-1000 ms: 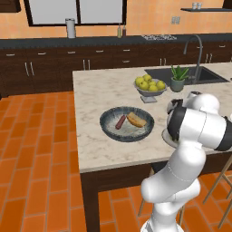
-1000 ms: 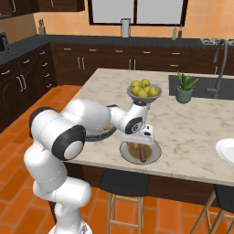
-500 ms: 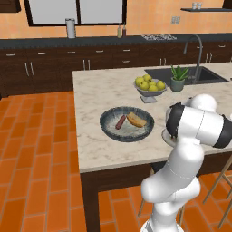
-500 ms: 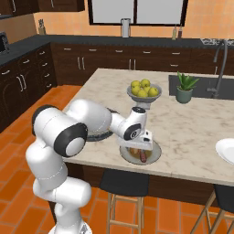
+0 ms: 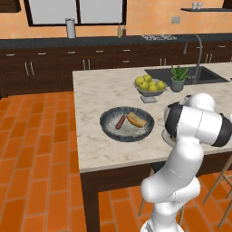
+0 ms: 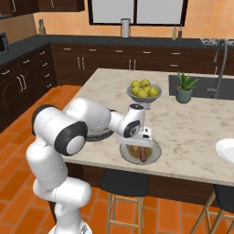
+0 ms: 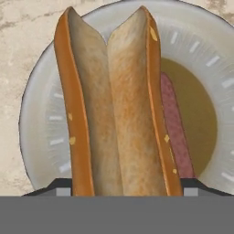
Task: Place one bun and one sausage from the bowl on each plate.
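Fingers (image 7: 119, 194) grasp a bun (image 7: 114, 105) over the beige plate (image 7: 41, 132); dropped crooked, it could roll off the sausage (image 7: 176, 137).

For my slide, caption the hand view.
Gripper holds a split bun over the beige plate, sausage beside it.

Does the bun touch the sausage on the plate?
Cannot tell. In the hand view, the bun covers part of the sausage on the plate; no contact or gap shows.

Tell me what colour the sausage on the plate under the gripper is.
Reddish-pink sausage, clearest in the hand view.
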Available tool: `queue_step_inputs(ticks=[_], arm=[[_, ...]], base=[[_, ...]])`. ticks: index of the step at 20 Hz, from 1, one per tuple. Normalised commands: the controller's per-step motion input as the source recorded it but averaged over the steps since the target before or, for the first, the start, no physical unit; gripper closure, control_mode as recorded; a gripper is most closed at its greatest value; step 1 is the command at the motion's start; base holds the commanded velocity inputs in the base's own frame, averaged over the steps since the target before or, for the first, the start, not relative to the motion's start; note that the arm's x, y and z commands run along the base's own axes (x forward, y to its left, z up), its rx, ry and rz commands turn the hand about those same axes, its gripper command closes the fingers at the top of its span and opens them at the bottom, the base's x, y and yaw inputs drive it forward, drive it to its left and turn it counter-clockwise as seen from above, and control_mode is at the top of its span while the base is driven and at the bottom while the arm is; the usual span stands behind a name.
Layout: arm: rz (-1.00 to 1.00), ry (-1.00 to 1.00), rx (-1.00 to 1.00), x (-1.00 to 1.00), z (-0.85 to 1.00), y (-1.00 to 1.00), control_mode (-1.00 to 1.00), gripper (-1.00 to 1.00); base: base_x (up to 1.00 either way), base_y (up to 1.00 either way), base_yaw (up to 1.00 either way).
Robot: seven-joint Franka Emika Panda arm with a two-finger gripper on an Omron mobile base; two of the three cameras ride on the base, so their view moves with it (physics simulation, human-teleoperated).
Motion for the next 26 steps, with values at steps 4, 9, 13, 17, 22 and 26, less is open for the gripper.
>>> queue_step_inputs(ticks=[4,9,13,17,22,26], arm=[[0.00,0.00,-0.02,0.00,0.00,0.00,-1.00,-1.00],[-0.01,0.00,0.00,0.00,0.18,0.00,-1.00,-1.00],[-0.01,-0.06,0.04,-0.23,0.52,0.00,-1.00,-1.00],[0.00,-0.10,0.09,-0.56,0.76,0.00,-1.00,-1.00],[0.00,-0.11,0.04,-0.56,0.67,0.09,-1.00,-1.00],[0.00,-0.20,0.01,-0.18,0.53,0.71,-1.00,-1.00]], base=[[0.00,0.00,0.00],[0.00,0.00,0.00],[0.00,0.00,0.00],[0.00,0.00,0.00],[0.00,0.00,0.00],[0.00,0.00,0.00]])
